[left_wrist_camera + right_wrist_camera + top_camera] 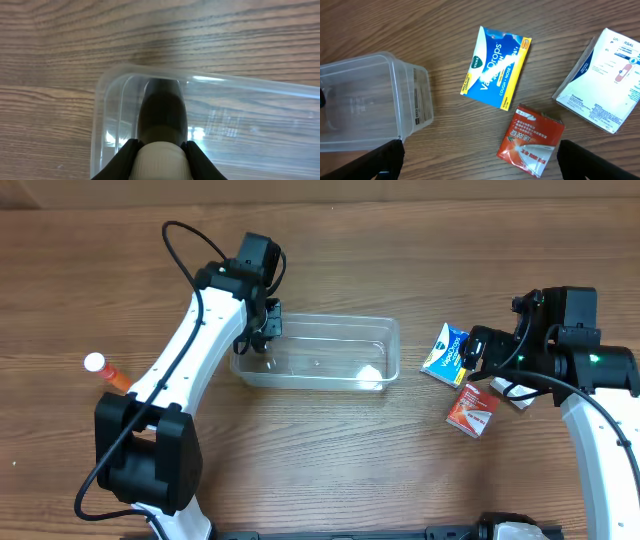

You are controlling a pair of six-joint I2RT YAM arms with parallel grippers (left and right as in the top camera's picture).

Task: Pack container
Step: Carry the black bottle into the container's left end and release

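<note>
Plastic container (330,360) sits mid-table, left gripper (161,156) pinching a dark bottle (162,112) at its left end. I'd go lower before letting go so it doesn't bounce out. Meanwhile the right gripper (480,162) is wide open.

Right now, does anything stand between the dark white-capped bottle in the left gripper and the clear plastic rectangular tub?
Nothing visible does. The left gripper holds the dark white-capped bottle right at the open left end of the clear plastic tub, with bare tub floor below it.
</note>
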